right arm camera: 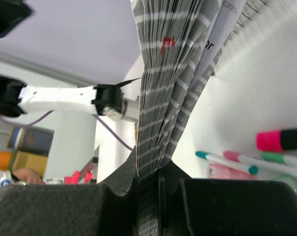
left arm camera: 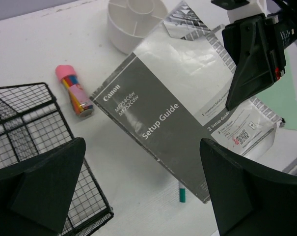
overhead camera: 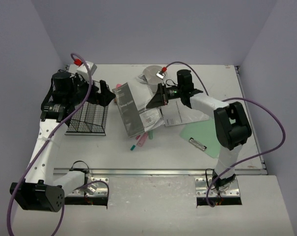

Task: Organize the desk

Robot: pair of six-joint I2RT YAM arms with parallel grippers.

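Note:
The off-white desk [overhead camera: 153,157] carries scattered items. My right gripper [overhead camera: 155,101] is shut on the edge of a grey Canon setup guide booklet [overhead camera: 129,109] and holds it tilted above the desk. In the right wrist view the booklet [right arm camera: 173,73] is pinched between the jaws of that gripper [right arm camera: 148,169]. My left gripper [overhead camera: 105,93] is open and empty, just left of the booklet [left arm camera: 163,118] and beside a black wire basket [overhead camera: 87,118]. In its wrist view the left gripper [left arm camera: 143,189] frames the booklet's lower corner.
Pens [overhead camera: 141,140] lie under the booklet. A pink-capped stick [left arm camera: 73,91] lies near the basket [left arm camera: 25,128]. A white round divided holder [overhead camera: 153,76] stands at the back. Papers [overhead camera: 173,115] and a green clipboard [overhead camera: 200,132] lie to the right.

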